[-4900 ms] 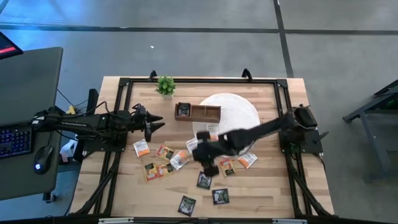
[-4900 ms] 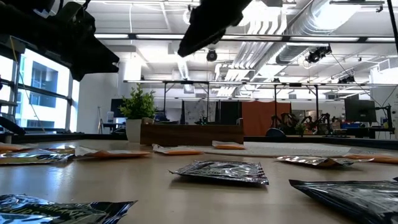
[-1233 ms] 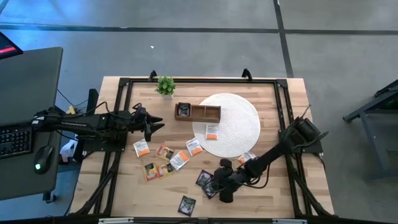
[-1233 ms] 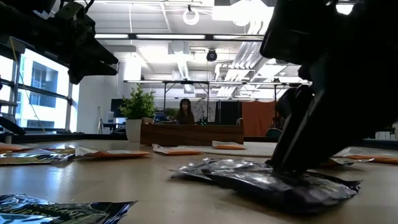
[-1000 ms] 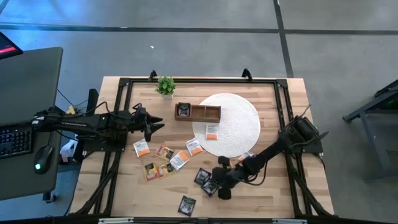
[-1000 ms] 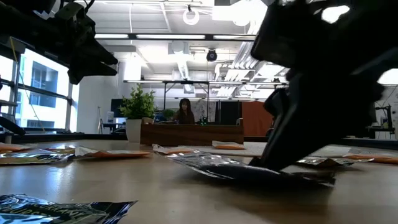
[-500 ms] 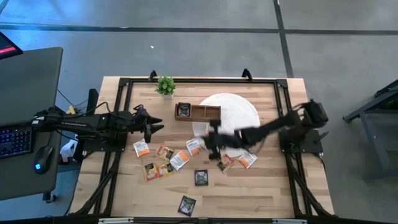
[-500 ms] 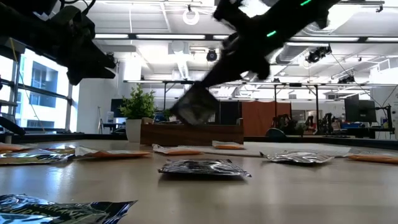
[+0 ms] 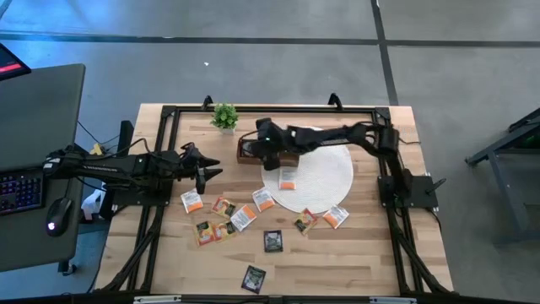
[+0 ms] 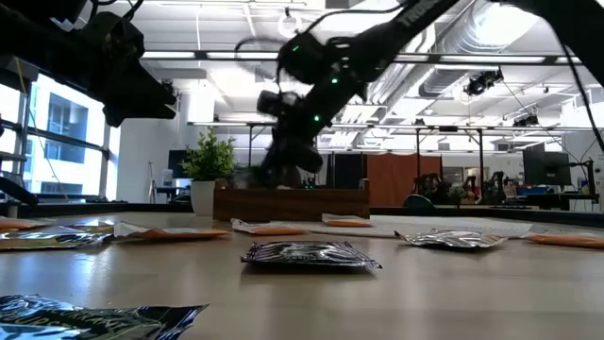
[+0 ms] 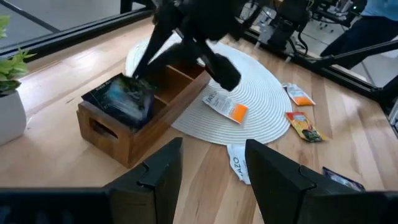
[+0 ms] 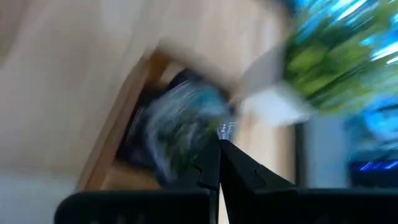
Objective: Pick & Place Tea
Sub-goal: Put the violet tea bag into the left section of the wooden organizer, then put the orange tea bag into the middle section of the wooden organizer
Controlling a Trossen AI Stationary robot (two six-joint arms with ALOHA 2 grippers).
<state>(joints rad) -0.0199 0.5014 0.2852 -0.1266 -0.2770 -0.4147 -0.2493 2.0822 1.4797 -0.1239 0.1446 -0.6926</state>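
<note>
While flat foil sachets (image 9: 272,241) litter wood, claws hover.

We see a brown wooden tray (image 9: 272,152) touching a big round white mat (image 9: 325,173), near a small green plant (image 9: 224,116).

The high camera is looking straight down on the whole bench (image 9: 354,270). The low one is sitting at bench-top level, facing the room. Both wrist cameras are looking closely at the wooden tray (image 11: 134,134), which every view is sharing.
</note>
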